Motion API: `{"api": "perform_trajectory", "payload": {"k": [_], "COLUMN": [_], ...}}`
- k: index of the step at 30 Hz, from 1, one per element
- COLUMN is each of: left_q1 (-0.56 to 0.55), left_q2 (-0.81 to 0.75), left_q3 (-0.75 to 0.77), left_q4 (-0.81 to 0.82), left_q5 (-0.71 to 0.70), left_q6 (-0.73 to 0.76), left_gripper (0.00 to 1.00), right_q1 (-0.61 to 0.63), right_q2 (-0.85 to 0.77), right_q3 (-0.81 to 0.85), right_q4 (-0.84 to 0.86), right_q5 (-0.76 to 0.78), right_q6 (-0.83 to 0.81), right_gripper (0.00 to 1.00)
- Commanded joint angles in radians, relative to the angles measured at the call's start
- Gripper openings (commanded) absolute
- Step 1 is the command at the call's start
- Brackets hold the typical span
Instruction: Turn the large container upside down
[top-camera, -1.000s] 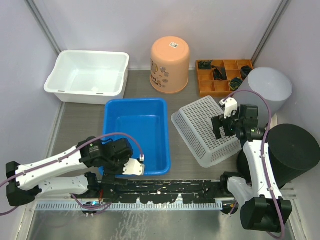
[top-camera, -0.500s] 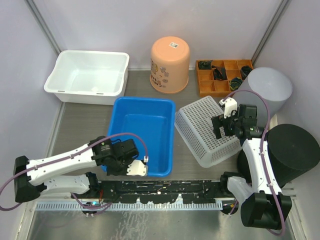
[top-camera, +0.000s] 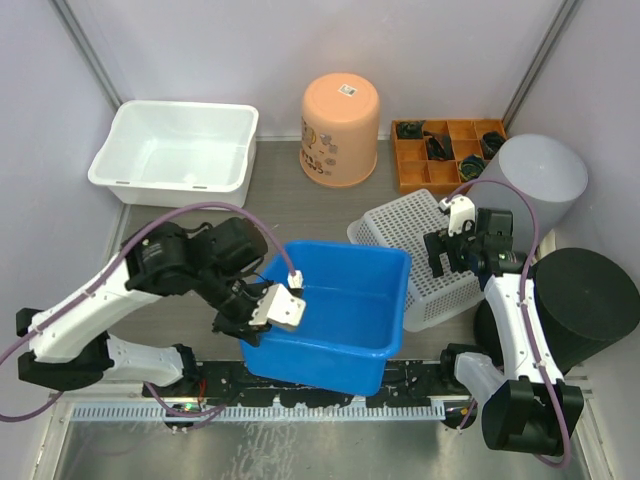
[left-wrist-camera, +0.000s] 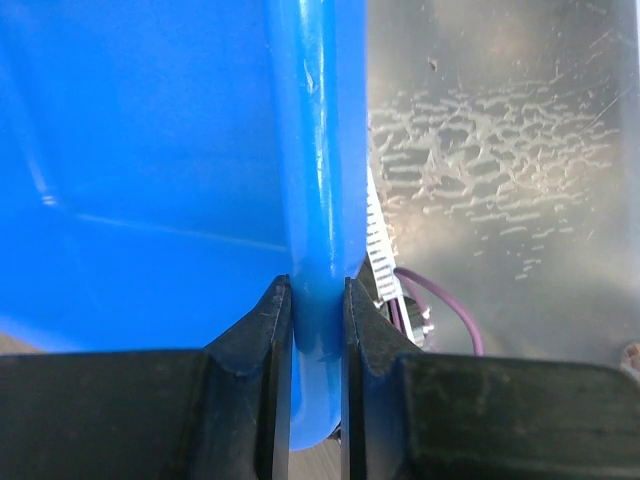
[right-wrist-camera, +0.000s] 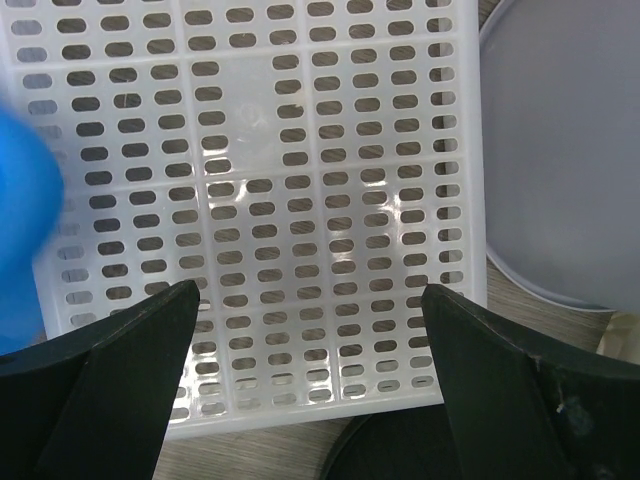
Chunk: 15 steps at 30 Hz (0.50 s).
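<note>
Subject item: the blue tub (top-camera: 345, 310) sits tilted at the near side of the table. Its opening faces up toward the overhead camera, so it is not inverted. Its near wall overlaps the rail in front of the arm bases.

Left gripper (top-camera: 270, 308): clamped on the tub's near rim, at its left end. The wrist view confirms this. The gripper (left-wrist-camera: 317, 300) has one black finger (left-wrist-camera: 262, 330) pressed against each face of the blue rim, with the tub (left-wrist-camera: 150, 150) filling the left of that view.

Right gripper (top-camera: 445, 248): positioned just right of the tub's far right corner. In the wrist view the gripper (right-wrist-camera: 310, 295) has its fingers (right-wrist-camera: 120, 350) spread wide and grasps nothing.

Surroundings, all referenced to the tub:
- A white perforated basket (top-camera: 395, 222) lies at its far right corner, with the tub's corner overlapping it in the overhead view. In the right wrist view the basket (right-wrist-camera: 330, 200) lies directly beneath the spread fingers, and the tub shows as a blue blur (right-wrist-camera: 20, 230) at the left edge.
- A grey cylinder (top-camera: 540, 175) stands further right, beyond the basket.
- A black cylinder (top-camera: 590, 300) stands to the right, level with the tub.
- An orange bucket (top-camera: 340, 115) stands directly behind, base uppermost.
- A white tub (top-camera: 175, 150) sits behind and to the left.
- A wooden compartment tray (top-camera: 412, 178) sits behind and to the right.
</note>
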Motion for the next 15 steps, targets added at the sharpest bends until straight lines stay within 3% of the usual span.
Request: {"api": "perform_trajectory", "payload": {"k": [1, 7, 10, 12, 15], "left_q1": [-0.005, 0.025, 0.244, 0.43, 0.592], "left_q2": [-0.039, 0.0, 0.101, 0.196, 0.295], "left_q3": [0.113, 0.251, 0.458, 0.581, 0.667], "left_q4": [-0.186, -0.185, -0.184, -0.186, -0.186], "left_q5": [0.099, 0.055, 0.065, 0.161, 0.279], "left_q6": [0.092, 0.087, 0.118, 0.138, 0.117], "left_gripper": [0.0, 0.0, 0.0, 0.0, 0.0], "right_q1": [-0.005, -0.005, -0.005, -0.005, -0.005], "right_q2": [0.0, 0.004, 0.006, 0.001, -0.004], "right_q3": [0.003, 0.004, 0.005, 0.004, 0.005], "right_q4": [0.051, 0.051, 0.051, 0.051, 0.051], "right_q5": [0.013, 0.011, 0.007, 0.005, 0.004], "right_q6": [0.017, 0.02, 0.022, 0.022, 0.025], "right_gripper": [1.0, 1.0, 1.0, 1.0, 1.0]}}
